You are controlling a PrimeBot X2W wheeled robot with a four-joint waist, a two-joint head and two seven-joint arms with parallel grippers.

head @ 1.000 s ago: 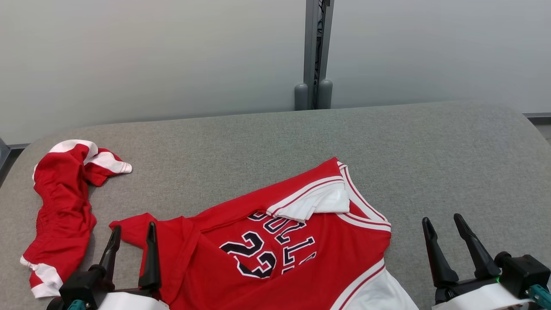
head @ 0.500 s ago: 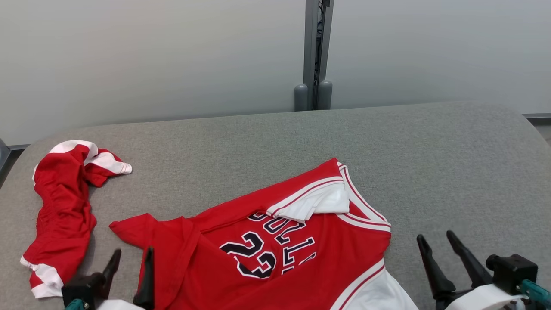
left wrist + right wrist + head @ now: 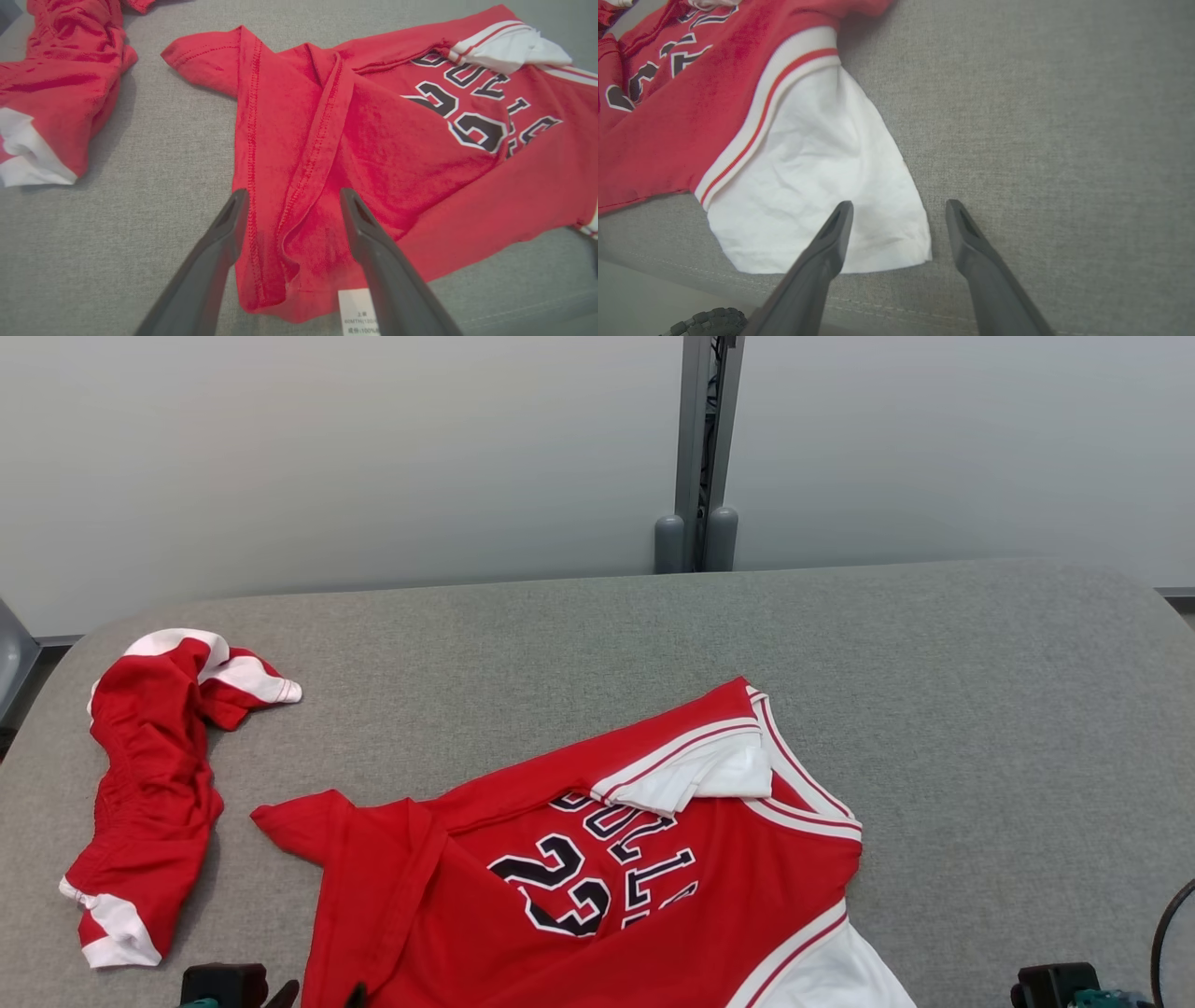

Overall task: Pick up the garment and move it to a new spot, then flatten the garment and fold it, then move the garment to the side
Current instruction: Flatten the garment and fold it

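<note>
Over jersey (image 3: 397, 154), near its edge, left end effector (image 3: 292, 196) was spread, gripping nothing; right end effector (image 3: 899, 205) spread over white sleeve (image 3: 822, 186). Jersey lay rumpled on worktop (image 3: 980, 709), shorts (image 3: 140, 784) apart at left.

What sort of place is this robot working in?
Probably a lab or test bay set up for clothes folding, not a home. A grey fabric-covered table stands before plain pale wall panels joined by a metal post, and on it lie a red jersey and a second red garment.
</note>
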